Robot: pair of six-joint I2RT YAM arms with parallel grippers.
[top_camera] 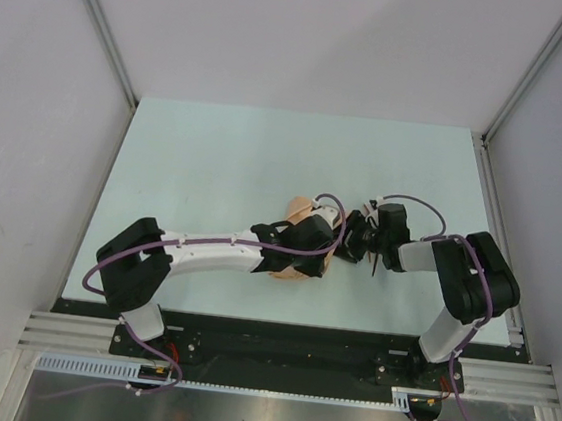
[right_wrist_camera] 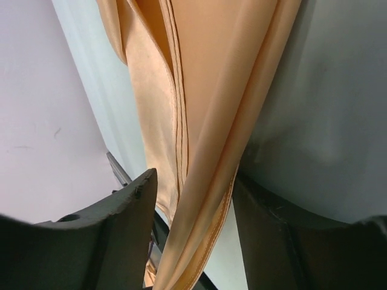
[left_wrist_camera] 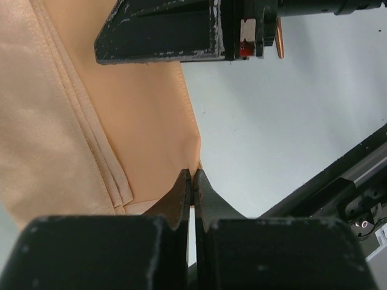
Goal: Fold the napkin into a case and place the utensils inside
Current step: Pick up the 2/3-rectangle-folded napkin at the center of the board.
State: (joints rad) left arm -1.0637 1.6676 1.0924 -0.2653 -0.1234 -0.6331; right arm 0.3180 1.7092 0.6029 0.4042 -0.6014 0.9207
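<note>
The napkin (top_camera: 299, 210) lies near the middle of the table (top_camera: 217, 154), a little toward the near edge. It is partly folded into a broad piece whose long axis runs from the far edge toward the near edge, and much of it is hidden under the left arm's wrist.

The right claw (right_wrist_camera: 195, 175) comes at the napkin from the right edge, square across its length, and the layered cloth passes between its two fingers (right_wrist_camera: 124, 220). The jaws stand partly apart around the folds. The cloth lies close against one finger, but no firm pinch shows. The right arm is the one placed to act on the napkin, its forearm low and reaching left from its base.

The left claw (left_wrist_camera: 191, 181) is pressed shut at a near corner of the cloth, the hem apparently caught between the tips. The left arm is stretched long and low across the table.

A thin reddish-brown utensil (top_camera: 372, 263) lies just beside the right claw on its near side, outside the cloth, so I judge the loading not yet begun
</note>
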